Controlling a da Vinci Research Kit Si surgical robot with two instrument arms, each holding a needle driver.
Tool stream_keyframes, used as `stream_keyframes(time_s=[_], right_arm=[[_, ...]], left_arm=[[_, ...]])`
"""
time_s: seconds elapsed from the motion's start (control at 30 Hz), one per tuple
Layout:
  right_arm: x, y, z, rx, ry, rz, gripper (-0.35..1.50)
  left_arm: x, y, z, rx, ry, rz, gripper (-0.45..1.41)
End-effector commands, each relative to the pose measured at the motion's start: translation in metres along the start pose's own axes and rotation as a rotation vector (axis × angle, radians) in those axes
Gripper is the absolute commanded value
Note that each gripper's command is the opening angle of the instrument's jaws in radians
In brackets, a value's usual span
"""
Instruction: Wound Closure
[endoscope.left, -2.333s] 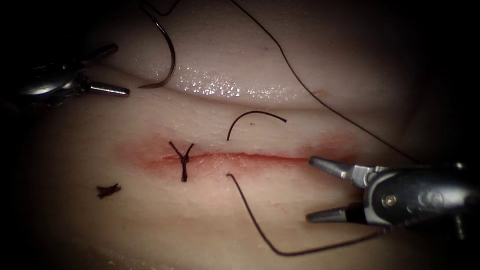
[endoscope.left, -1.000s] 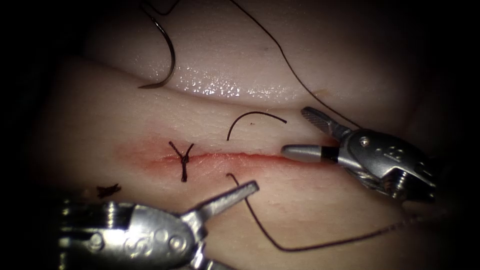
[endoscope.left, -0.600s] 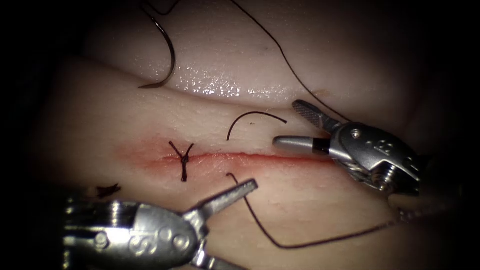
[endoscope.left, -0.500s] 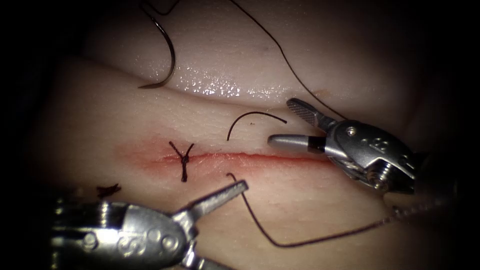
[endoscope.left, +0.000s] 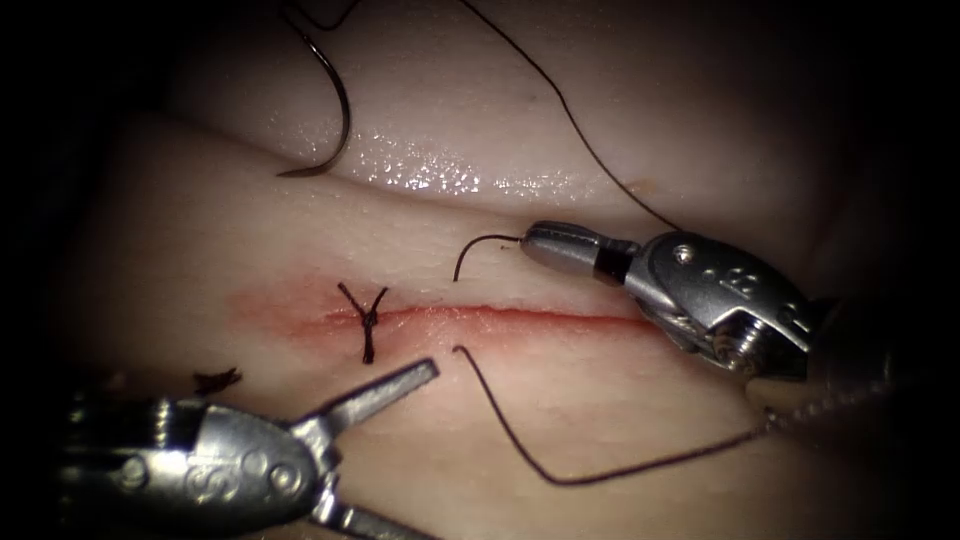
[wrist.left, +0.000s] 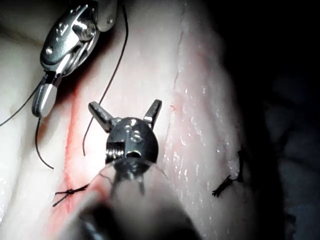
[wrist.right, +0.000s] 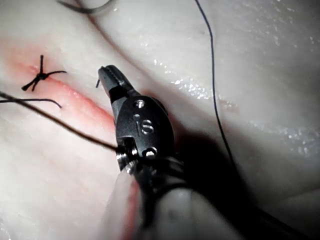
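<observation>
Steel jaws of your right tool are clamping the short thread end above the cut, your left tool is gaping empty below, the needle is lying free on the tissue, so a tug risks slipping that tail out.

Surgical training bench — pale tissue slab under endoscope light, knotted stitch at 9 o'clock — dark surround.
</observation>
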Motion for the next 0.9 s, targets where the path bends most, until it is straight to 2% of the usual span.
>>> stream_keyframes(time_s=[0.03, 0.3, 0.4, 0.5, 0.53, 0.57, 0.6, 0.63, 0.7, 0.8, 0.9], right_arm=[[0.0004, 0.0005, 0.0009, 0.005, 0.000, -0.017, -0.35], [0.0038, 0.0023, 0.0020, -0.004, 0.003, -0.047, -0.35], [0.0042, 0.0024, 0.0029, -0.001, 0.004, -0.041, -0.35], [0.0041, 0.0022, 0.0037, 0.006, -0.033, -0.044, -0.35], [0.0041, 0.0021, 0.0039, 0.004, -0.032, -0.045, -0.01], [0.0040, 0.0020, 0.0040, 0.002, -0.032, -0.045, 0.61], [0.0039, 0.0019, 0.0041, 0.002, -0.031, -0.046, 0.93], [0.0039, 0.0019, 0.0040, 0.000, -0.026, -0.046, 1.14], [0.0040, 0.0021, 0.0036, -0.006, -0.002, -0.044, 1.36], [0.0041, 0.0024, 0.0026, -0.040, 0.013, -0.043, 1.46], [0.0040, 0.0029, 0.0011, -0.044, 0.019, -0.043, 1.48]], left_arm=[[-0.0007, 0.0007, 0.0005, -0.003, 0.000, 0.002, 0.88], [-0.0024, 0.0016, 0.0001, -0.003, -0.002, -0.014, 0.85], [-0.0027, 0.0018, 0.0004, 0.000, -0.003, -0.016, 0.85], [-0.0027, 0.0019, 0.0004, 0.001, -0.004, -0.016, 0.83], [-0.0026, 0.0019, 0.0004, 0.001, -0.004, -0.016, 0.83], [-0.0025, 0.0020, 0.0003, 0.002, -0.004, -0.017, 0.83], [-0.0024, 0.0020, 0.0003, 0.002, -0.004, -0.018, 0.83], [-0.0023, 0.0019, 0.0003, 0.002, -0.005, -0.020, 0.81], [-0.0017, 0.0017, 0.0003, 0.002, -0.005, -0.027, 0.81], [-0.0004, 0.0013, 0.0001, 0.015, 0.010, -0.042, 0.81], [0.0011, 0.0011, 0.0000, 0.029, 0.021, -0.059, 0.83]])
